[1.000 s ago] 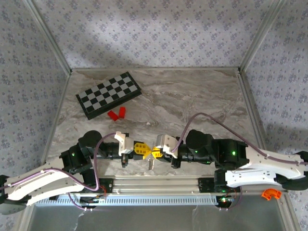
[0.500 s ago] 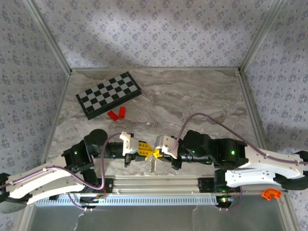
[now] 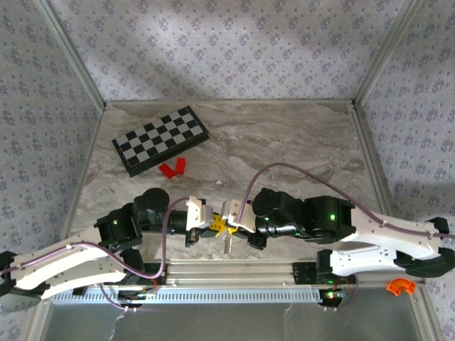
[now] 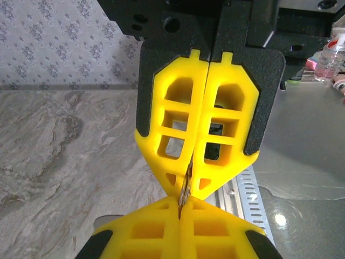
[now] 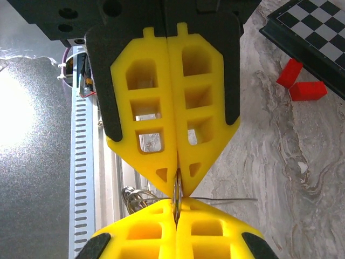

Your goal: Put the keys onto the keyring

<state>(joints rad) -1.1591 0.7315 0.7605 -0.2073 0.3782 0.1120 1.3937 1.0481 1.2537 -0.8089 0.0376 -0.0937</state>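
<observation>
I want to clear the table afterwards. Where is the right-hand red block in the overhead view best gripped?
Grip the right-hand red block across its long sides, toward its far end, coming down from above. It lies flat as a short bar, and its near end nearly meets the other red block, so a grip likely fits better at the far end.

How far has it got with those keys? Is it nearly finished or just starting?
Done: the pickup. The left hand and right hand meet tip to tip, both shut on the thin metal keyring. In hand: the ring is pinched between them, with a silvery piece dangling beneath. Left: I cannot tell whether that piece is already threaded on, so the threading itself looks unfinished.
</observation>
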